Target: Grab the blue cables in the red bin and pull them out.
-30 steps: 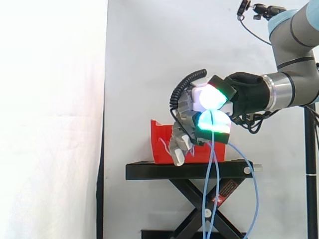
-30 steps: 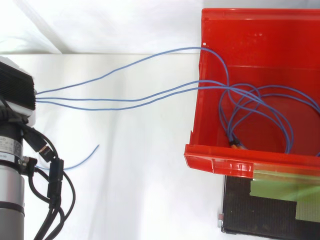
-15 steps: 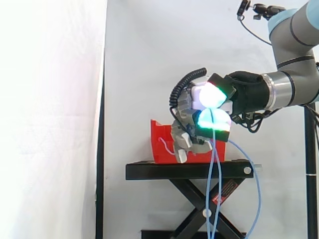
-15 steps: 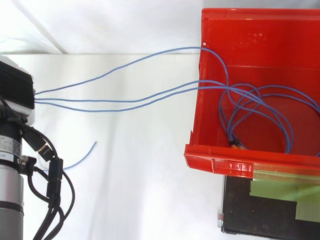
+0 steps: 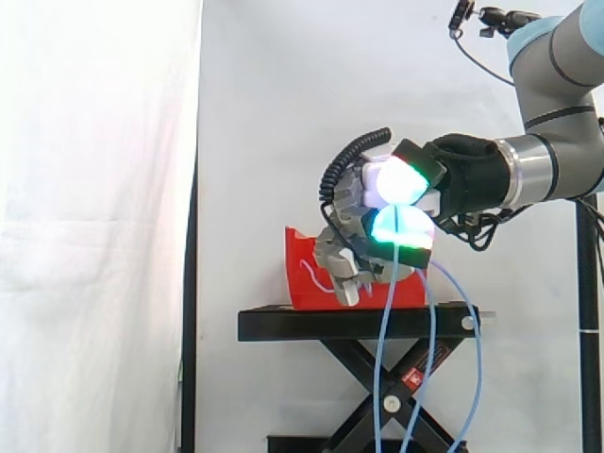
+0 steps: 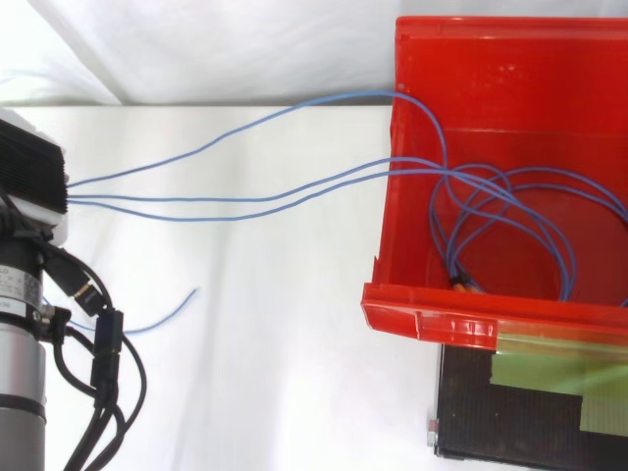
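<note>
While blue cables (image 6: pixel 245 191) run out of the red bin (image 6: pixel 510 59), the hand (image 5: pixel 396 203) is clenched around them.

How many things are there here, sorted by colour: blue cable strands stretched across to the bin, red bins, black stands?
Blue cable strands stretched to the bin: 3
Red bin: 1
Black stand: 1
Total: 5

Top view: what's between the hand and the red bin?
Blue cables: three strands stretch from the hand to the red bin over a bare white surface, seen in the top view. A loose cable end lies below them.
</note>
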Controlling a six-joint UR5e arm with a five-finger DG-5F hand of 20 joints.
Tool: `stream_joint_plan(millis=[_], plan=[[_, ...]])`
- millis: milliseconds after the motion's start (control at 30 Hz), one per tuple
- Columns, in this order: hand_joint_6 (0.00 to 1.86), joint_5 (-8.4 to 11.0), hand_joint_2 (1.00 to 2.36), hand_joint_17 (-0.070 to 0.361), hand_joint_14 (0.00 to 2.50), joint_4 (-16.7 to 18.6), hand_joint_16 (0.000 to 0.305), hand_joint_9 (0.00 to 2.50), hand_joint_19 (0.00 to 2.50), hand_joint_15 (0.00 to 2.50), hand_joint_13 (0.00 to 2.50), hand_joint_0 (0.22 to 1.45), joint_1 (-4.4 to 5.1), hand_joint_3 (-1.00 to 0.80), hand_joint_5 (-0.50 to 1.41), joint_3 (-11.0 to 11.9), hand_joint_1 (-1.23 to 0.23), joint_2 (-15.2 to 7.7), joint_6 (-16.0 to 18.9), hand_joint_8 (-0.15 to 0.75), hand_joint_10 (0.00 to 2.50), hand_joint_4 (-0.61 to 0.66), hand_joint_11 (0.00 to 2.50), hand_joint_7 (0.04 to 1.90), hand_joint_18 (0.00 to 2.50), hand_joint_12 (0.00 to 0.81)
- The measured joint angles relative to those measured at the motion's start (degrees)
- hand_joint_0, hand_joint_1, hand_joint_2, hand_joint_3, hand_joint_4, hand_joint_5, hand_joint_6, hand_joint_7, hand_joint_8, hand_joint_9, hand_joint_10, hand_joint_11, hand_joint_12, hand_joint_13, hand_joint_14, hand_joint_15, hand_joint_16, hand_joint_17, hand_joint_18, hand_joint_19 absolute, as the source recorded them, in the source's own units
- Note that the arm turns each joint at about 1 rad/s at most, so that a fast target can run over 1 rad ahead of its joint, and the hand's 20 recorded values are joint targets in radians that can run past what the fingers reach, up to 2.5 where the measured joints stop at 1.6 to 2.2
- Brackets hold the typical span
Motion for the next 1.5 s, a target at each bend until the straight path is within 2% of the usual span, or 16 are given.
stream_joint_plan(millis=[33,100,200,233,300,467,633,867,1133,1333,1400,1467,1500], plan=[[0.42,0.0,1.0,0.09,0.0,-0.02,0.04,0.9,0.86,1.43,1.39,0.95,0.0,-0.99,0.93,0.0,-0.93,0.0,0.0,0.312,0.02,0.22,1.17,0.61,0.72,0.347],[0.43,0.0,1.0,0.089,0.48,-0.03,0.039,0.88,0.95,1.29,1.36,0.96,0.0,-0.99,0.93,0.0,-0.92,0.0,0.0,0.313,0.02,0.21,1.13,0.6,0.81,0.338],[0.43,0.0,1.0,0.088,0.99,-0.01,0.039,0.87,1.02,1.09,1.31,0.96,0.0,-1.0,0.93,-0.01,-0.92,0.0,0.0,0.316,0.02,0.22,1.14,0.6,0.86,0.33],[0.44,0.0,1.0,0.088,1.05,0.0,0.039,0.87,1.02,1.07,1.3,0.96,0.0,-0.99,0.92,-0.01,-0.92,0.0,0.0,0.312,0.02,0.21,1.14,0.6,0.87,0.332],[0.44,0.0,1.0,0.088,1.38,0.01,0.039,0.88,1.05,0.94,1.27,0.96,0.0,-1.0,0.92,-0.01,-0.92,0.0,0.0,0.313,0.02,0.22,1.14,0.6,0.9,0.327],[0.44,0.0,1.0,0.087,1.72,0.02,0.039,0.89,1.1,0.82,1.23,0.96,0.0,-1.0,0.92,0.0,-0.92,-0.01,0.0,0.311,0.02,0.22,1.17,0.59,0.94,0.333],[0.44,0.0,1.0,0.087,1.91,-0.03,0.038,0.93,1.16,0.78,1.18,0.96,0.0,-1.0,0.92,0.0,-0.92,-0.01,-0.06,0.313,0.02,0.22,1.2,0.59,0.97,0.33],[0.45,0.0,1.0,0.086,2.44,-0.06,0.038,0.95,1.26,0.62,1.1,0.95,0.0,-1.0,0.92,0.03,-0.92,0.01,-0.08,0.312,0.01,0.22,1.27,0.59,1.09,0.324],[0.51,0.0,1.0,0.087,2.5,-0.07,0.039,0.89,1.3,0.57,1.05,0.9,0.02,-1.0,0.88,0.06,-0.94,0.03,-0.14,0.339,0.0,0.2,1.48,0.55,1.09,0.343],[0.57,0.0,1.0,0.089,2.5,-0.07,0.039,0.71,1.43,0.45,1.0,0.88,0.06,-1.0,0.84,0.12,-0.96,0.06,-0.17,0.359,0.33,0.19,1.41,0.5,1.09,0.355],[0.61,0.0,1.0,0.089,2.5,-0.07,0.04,0.65,1.46,0.43,0.99,0.87,0.07,-1.0,0.82,0.13,-0.97,0.09,-0.18,0.366,0.54,0.19,1.36,0.48,1.1,0.356],[0.64,0.0,1.0,0.09,2.5,-0.06,0.04,0.58,1.5,0.42,0.97,0.87,0.07,-1.0,0.8,0.14,-0.97,0.26,-0.18,0.369,1.11,0.19,1.13,0.47,1.11,0.363],[0.64,0.0,1.0,0.09,2.5,-0.08,0.04,0.57,1.51,0.4,0.97,0.87,0.08,-1.0,0.8,0.14,-0.97,0.37,-0.2,0.376,1.14,0.19,1.12,0.46,1.12,0.368]])
